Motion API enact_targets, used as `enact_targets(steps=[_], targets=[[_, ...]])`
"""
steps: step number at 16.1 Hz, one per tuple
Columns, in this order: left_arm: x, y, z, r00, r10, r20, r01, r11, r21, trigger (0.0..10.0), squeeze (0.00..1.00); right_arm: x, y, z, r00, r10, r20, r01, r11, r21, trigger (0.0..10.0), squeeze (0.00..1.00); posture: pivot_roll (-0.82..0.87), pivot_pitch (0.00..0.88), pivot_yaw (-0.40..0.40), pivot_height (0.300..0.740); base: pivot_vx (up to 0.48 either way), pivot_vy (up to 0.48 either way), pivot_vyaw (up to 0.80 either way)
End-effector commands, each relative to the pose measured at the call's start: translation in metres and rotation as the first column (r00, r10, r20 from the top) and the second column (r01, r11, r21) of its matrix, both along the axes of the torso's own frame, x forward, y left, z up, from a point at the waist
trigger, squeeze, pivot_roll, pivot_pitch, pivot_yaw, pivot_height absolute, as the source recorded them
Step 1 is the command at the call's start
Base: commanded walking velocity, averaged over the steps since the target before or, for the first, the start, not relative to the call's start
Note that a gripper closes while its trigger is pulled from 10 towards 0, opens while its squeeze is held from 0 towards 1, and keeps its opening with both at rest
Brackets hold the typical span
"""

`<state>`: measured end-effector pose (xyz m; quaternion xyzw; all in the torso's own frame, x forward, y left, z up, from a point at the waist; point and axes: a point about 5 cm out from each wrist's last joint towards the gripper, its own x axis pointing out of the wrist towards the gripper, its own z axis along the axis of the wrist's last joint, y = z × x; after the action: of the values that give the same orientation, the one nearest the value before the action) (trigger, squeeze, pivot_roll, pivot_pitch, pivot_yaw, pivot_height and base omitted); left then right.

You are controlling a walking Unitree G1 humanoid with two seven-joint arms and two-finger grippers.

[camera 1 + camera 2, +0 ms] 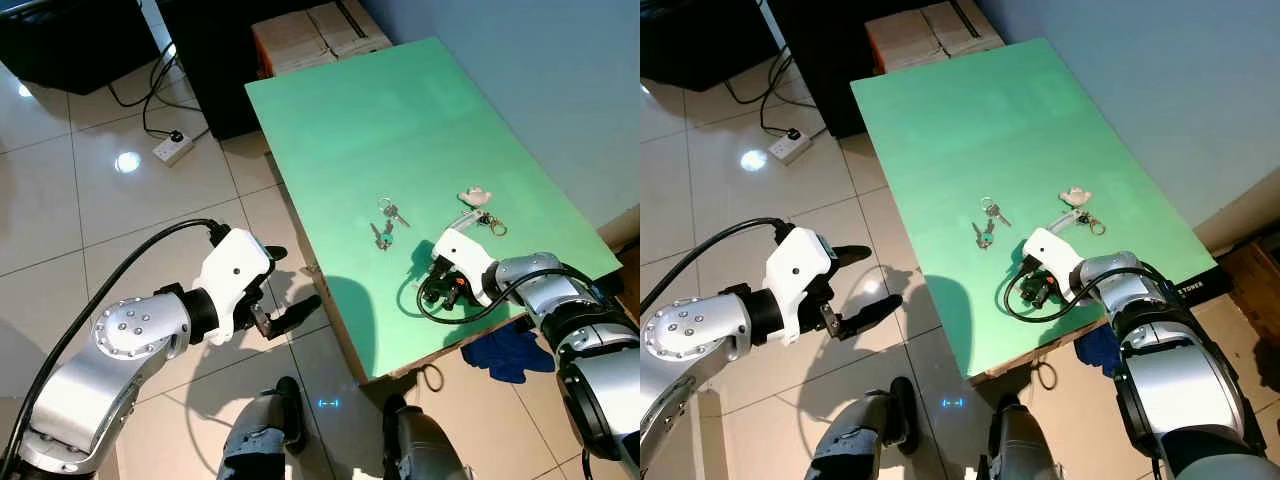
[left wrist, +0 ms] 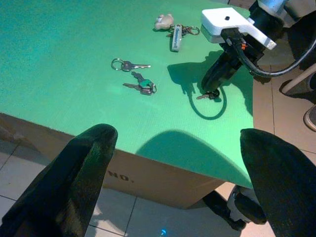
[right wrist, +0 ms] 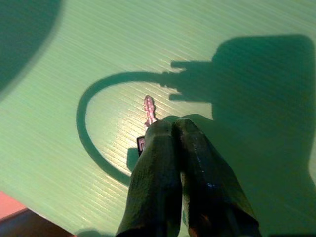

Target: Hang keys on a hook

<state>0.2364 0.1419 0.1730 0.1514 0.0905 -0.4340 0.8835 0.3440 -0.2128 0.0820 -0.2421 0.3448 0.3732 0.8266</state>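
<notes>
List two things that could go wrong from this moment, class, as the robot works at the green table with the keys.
1. The right gripper, fingers pressed together, is empty beside a small metal key, low over the green corrugated table; so shallow a hold may slip when lifted.
2. The arm's black cable loops above the tabletop beside that key and could drag it, or the nearby silver key bunches, toward the table's near edge.

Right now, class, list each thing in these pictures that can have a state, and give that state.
Right gripper: shut and empty beside a key, at the table.
Left gripper: open, off the table's edge.
Two key bunches: lying flat on the table.
Keyring with charm: lying flat.
Cardboard box: closed.
</notes>
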Motion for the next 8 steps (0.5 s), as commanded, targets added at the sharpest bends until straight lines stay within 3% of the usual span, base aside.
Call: enact_targets(steps=[1,4,8], targets=[[-0.003,0.001,-0.005,1.0,-0.008,-0.022,0.008,1.0,0.004,10.0,0.0,-0.003,-0.006,-0.003,0.999,-0.021,-0.028,0.022,1.0,0.002,0.0,0.0,0.05,0.303,0.059,0.74,0.0,0.0,0.0],[-0.003,0.001,-0.006,1.0,-0.007,-0.022,0.007,1.0,0.004,10.0,0.0,-0.001,-0.009,0.0,0.999,-0.052,-0.005,0.052,0.998,0.019,0.0,0.0,0.05,0.305,0.059,0.74,0.0,0.0,0.0],[-0.002,-0.002,-0.007,1.0,-0.012,-0.023,0.012,1.0,0.0,10.0,0.0,0.008,-0.022,0.014,0.975,-0.184,0.124,0.179,0.982,0.053,0.0,0.0,0.04,0.308,0.064,0.74,0.0,0.0,0.0]])
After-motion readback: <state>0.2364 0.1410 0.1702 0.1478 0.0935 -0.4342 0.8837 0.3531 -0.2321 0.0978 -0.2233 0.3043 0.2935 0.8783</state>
